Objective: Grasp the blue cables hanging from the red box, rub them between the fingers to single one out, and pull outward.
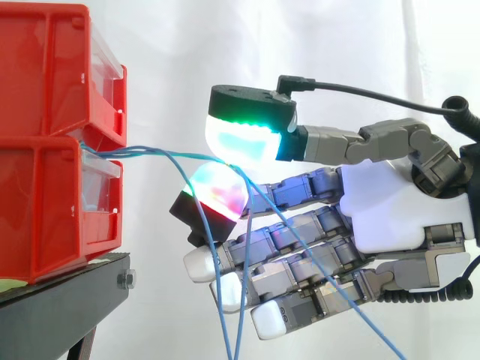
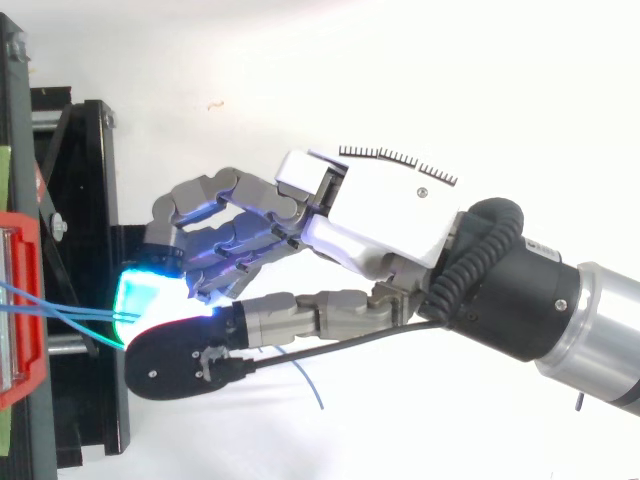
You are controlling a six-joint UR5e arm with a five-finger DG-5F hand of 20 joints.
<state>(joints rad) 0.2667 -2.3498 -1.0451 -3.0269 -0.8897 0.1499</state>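
Two stacked red bins [image 1: 45, 142] stand at the left on a black stand [image 1: 60, 307]. Thin blue cables [image 1: 150, 152] come out between the bins and run right to my hand [image 1: 390, 202]. There the thumb pad [image 1: 244, 139], glowing green and cyan, presses down on a finger pad [image 1: 217, 189] glowing red, with the cables pinched between them. Past the pinch, loose cable lengths [image 1: 225, 315] hang down in front of the other, slightly curled fingers. From above, the hand [image 2: 380, 215] reaches left, and the cables [image 2: 50, 312] enter the pinch from the red bin [image 2: 20, 300].
A white curtain hangs behind everything. The black stand's frame [image 2: 85, 200] lies just left of and under the fingertips. One cable strand [image 1: 352, 311] slants down to the lower right under the hand. A loose cable end [image 2: 305, 375] shows below the thumb.
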